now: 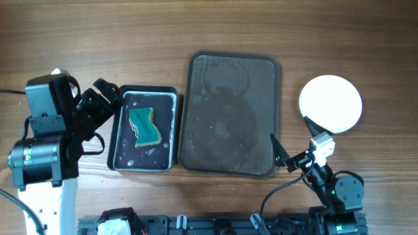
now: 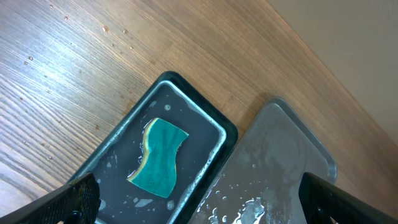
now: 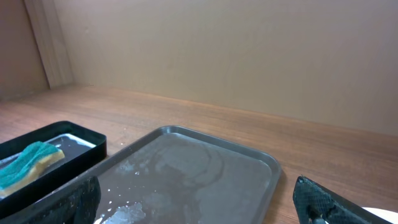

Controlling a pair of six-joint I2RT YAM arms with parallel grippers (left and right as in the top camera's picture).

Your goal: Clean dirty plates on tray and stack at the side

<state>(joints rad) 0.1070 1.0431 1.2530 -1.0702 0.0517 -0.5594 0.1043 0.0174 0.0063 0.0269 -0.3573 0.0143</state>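
Note:
The grey tray [image 1: 228, 72] lies in the middle of the table, wet and with no plate on it. It also shows in the left wrist view [image 2: 292, 162] and the right wrist view [image 3: 205, 168]. A white plate [image 1: 330, 103] sits on the table right of the tray; its edge shows in the right wrist view [image 3: 380, 215]. A green sponge [image 1: 144, 126] lies in water in a black basin [image 1: 116, 140] left of the tray. My left gripper [image 1: 111, 103] is open and empty at the basin's left rim. My right gripper [image 1: 294, 140] is open and empty by the tray's front right corner.
In the left wrist view the sponge [image 2: 159, 159] lies in the basin [image 2: 229, 132], which touches the tray's left edge. The right wrist view shows the sponge [image 3: 28, 165] and basin [image 3: 81, 146] at the left and a wall behind the table. Water drops dot the wood.

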